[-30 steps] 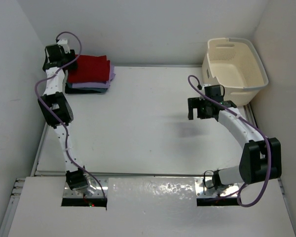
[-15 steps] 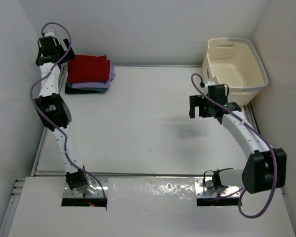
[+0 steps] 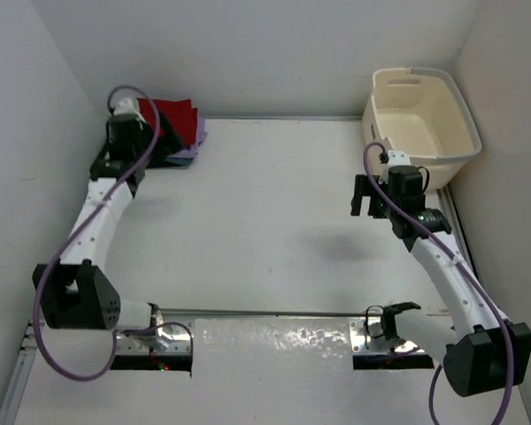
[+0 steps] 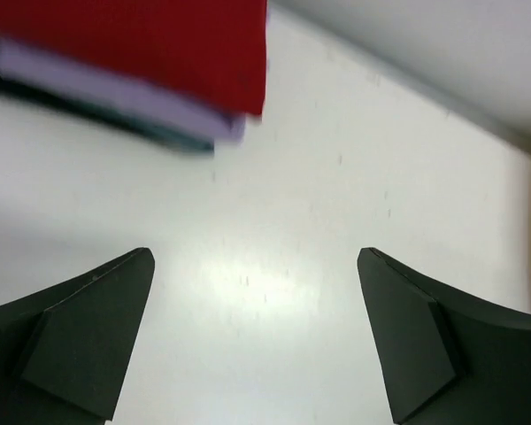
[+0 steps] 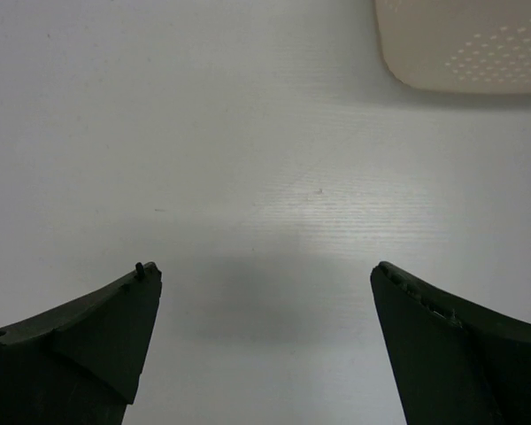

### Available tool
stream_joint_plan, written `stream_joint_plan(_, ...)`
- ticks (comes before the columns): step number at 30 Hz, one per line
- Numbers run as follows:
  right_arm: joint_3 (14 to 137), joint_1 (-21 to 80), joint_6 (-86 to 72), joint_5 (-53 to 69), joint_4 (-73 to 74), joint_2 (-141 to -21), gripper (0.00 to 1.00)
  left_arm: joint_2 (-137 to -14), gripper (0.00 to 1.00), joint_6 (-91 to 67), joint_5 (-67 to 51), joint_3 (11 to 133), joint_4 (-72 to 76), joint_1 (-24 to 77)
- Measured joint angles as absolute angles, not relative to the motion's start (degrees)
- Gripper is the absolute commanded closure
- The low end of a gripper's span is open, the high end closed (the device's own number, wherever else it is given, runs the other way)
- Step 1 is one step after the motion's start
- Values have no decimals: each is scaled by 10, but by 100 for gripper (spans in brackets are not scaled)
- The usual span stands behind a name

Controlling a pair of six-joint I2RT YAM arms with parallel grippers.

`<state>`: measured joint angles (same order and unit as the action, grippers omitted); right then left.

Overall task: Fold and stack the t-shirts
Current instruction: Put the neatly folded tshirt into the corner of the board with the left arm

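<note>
The t-shirts lie folded in a stack at the table's back left corner, the red one (image 3: 179,118) on top and a lavender edge (image 3: 193,147) below it. In the left wrist view the red shirt (image 4: 142,44) sits over the lavender shirt (image 4: 115,88), with a dark teal-blue edge (image 4: 173,137) underneath. My left gripper (image 4: 254,257) is open over bare table just beside the stack, holding nothing; its wrist (image 3: 126,135) hides the stack's left part. My right gripper (image 3: 365,197) (image 5: 264,266) hangs open and empty above the table's right half.
A cream laundry basket (image 3: 420,111) stands at the back right corner, its perforated wall (image 5: 469,44) just beyond the right gripper. White walls close in the table at the left, back and right.
The left arm has drawn back from the back wall and swung up beside the stack, its elbow now near the front left. The right arm has shifted a little right.
</note>
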<state>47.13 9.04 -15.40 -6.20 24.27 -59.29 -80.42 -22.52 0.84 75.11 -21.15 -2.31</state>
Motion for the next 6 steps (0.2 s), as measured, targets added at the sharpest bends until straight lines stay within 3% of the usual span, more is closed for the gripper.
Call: stream_joint_plan(6,434,90,-172,-78,241,-567,1,-689,0,-263,35,589,-247,0)
